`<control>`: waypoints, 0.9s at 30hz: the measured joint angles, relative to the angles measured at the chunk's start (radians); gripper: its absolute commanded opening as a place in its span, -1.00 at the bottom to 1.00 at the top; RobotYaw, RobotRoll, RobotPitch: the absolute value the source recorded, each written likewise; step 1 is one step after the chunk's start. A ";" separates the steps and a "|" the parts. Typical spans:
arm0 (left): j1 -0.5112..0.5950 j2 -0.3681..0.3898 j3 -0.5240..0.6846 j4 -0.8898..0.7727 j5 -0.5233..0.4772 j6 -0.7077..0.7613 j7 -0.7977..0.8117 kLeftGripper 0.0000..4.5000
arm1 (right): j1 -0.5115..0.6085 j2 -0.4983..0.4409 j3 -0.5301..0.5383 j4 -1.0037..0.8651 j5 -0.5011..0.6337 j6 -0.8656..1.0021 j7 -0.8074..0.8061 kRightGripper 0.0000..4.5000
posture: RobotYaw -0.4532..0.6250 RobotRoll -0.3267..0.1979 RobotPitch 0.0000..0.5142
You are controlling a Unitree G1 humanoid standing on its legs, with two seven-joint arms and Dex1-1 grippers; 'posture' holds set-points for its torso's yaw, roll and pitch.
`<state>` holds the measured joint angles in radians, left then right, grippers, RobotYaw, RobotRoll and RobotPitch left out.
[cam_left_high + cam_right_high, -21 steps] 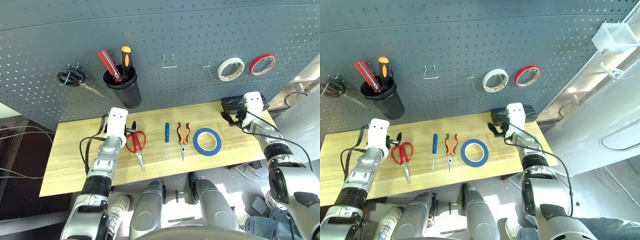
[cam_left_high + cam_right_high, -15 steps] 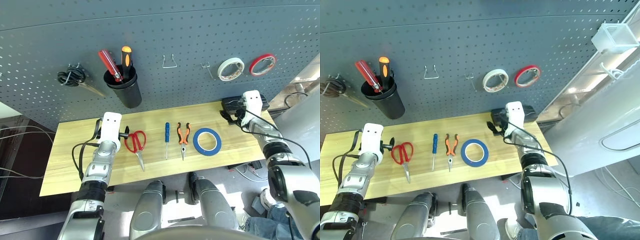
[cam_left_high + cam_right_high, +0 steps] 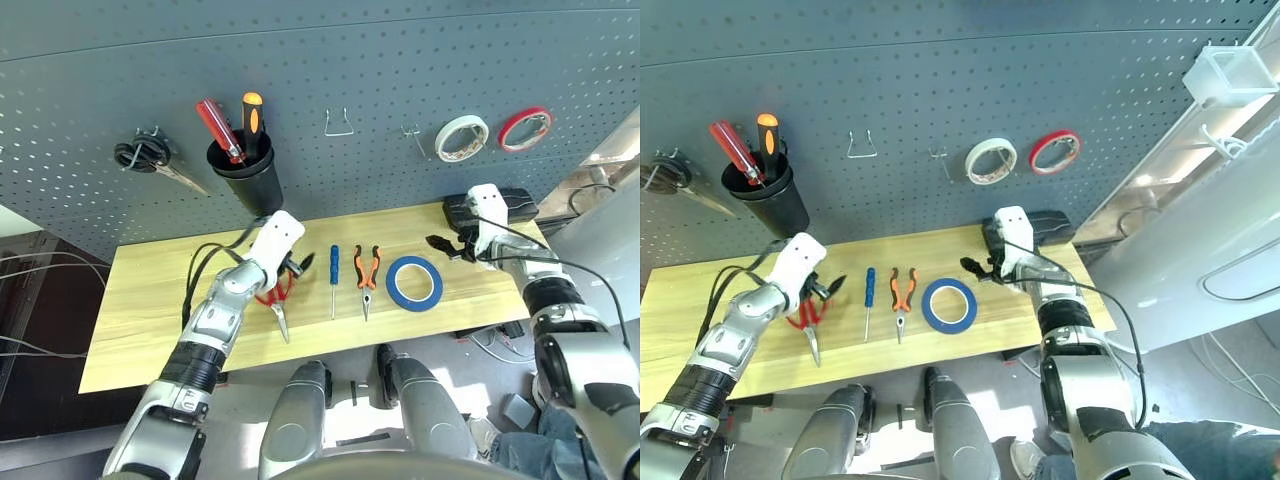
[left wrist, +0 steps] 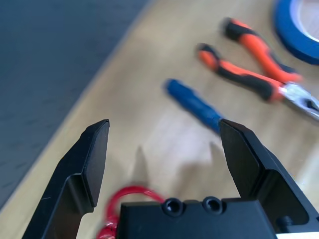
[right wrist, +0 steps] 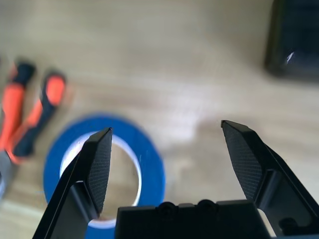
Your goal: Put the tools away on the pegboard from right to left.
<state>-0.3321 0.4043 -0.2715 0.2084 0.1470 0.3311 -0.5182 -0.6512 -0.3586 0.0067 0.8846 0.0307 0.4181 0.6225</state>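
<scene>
Four tools lie in a row on the wooden table (image 3: 150, 300): red-handled scissors (image 3: 279, 320), a small blue screwdriver (image 3: 334, 278), orange-and-black pliers (image 3: 366, 270) and a blue tape roll (image 3: 415, 282). My left gripper (image 3: 298, 266) hovers open over the scissors' handles, just left of the screwdriver (image 4: 192, 104). My right gripper (image 3: 440, 246) is open beside the tape roll's far right edge. Neither holds anything. The grey-blue pegboard (image 3: 400, 60) rises behind the table.
The pegboard carries black-handled scissors (image 3: 145, 158), a black cup (image 3: 250, 180) with two screwdrivers, two bare hooks (image 3: 339, 123) (image 3: 410, 135), a white tape roll (image 3: 461, 137) and a red one (image 3: 526, 128). A black box (image 3: 500, 207) sits at the table's back right corner.
My left gripper swung right, from left of the red scissors to over their handles near the screwdriver. My right gripper moved left from the black box toward the blue tape.
</scene>
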 measured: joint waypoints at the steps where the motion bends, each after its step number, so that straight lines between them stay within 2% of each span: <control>1: -0.006 -0.006 -0.011 -0.010 0.002 0.016 -0.010 0.99 | 0.010 0.002 0.008 -0.010 -0.002 0.015 0.000 1.00 | -0.15 0.25 -0.02; 3: -0.030 -0.031 -0.037 -0.031 0.010 0.047 -0.029 0.99 | 0.021 0.007 0.020 -0.030 -0.006 0.049 -0.001 1.00 | -0.15 0.25 0.08; 10: -0.077 -0.047 -0.165 -0.067 0.068 0.103 -0.110 0.99 | 0.040 0.019 0.058 -0.067 -0.035 0.116 -0.027 1.00 | -0.15 0.25 0.16; 14: -0.078 -0.042 -0.211 -0.073 0.093 0.140 -0.152 1.00 | 0.034 0.018 0.069 -0.068 -0.051 0.167 -0.047 0.39 | -0.16 0.25 0.16; 21: -0.078 -0.046 -0.209 -0.076 0.098 0.158 -0.151 1.00 | 0.027 0.025 0.084 -0.077 -0.065 0.204 -0.064 -0.68 | -0.18 0.25 0.11; 25: -0.078 -0.048 -0.185 -0.072 0.096 0.139 -0.129 1.00 | 0.055 0.021 0.087 -0.149 -0.069 0.217 -0.067 -0.69 | -0.19 0.25 0.04; 27: -0.077 -0.051 -0.161 -0.069 0.086 0.106 -0.110 1.00 | 0.099 0.005 0.087 -0.247 -0.069 0.202 -0.074 -0.69 | -0.20 0.25 0.01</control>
<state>-0.4096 0.3533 -0.4321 0.1392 0.2334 0.4367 -0.6281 -0.5520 -0.3540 0.0932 0.6377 -0.0380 0.6199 0.5483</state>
